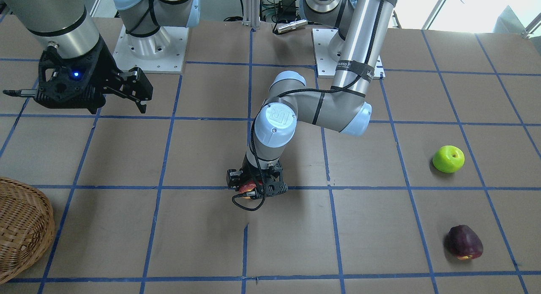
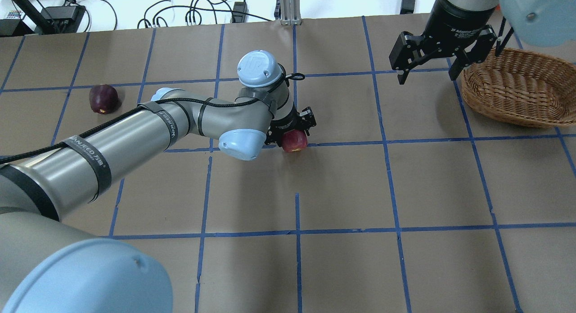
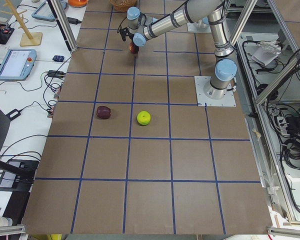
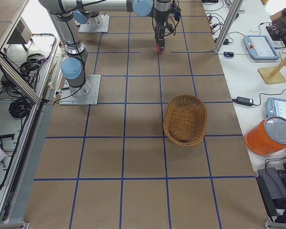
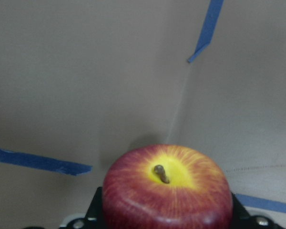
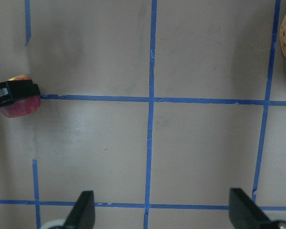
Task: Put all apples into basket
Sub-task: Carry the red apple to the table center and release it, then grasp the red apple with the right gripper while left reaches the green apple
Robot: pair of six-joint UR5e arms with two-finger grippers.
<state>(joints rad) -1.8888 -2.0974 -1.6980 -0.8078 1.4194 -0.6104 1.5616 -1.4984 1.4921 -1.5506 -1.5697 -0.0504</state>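
My left gripper is opening around the red apple with a yellowish top, low over the middle of the table; it also shows in the front view. I cannot tell whether the apple touches the table. The lime green apple and the maroon apple lie on my left side; the overhead view shows only the maroon one. The wicker basket stands empty at my far right. My right gripper hangs open and empty just left of it.
The table is brown with a blue tape grid. Both arm bases stand at its robot edge, with a small metal part between them. An orange container and tablets sit on the side bench beyond the basket.
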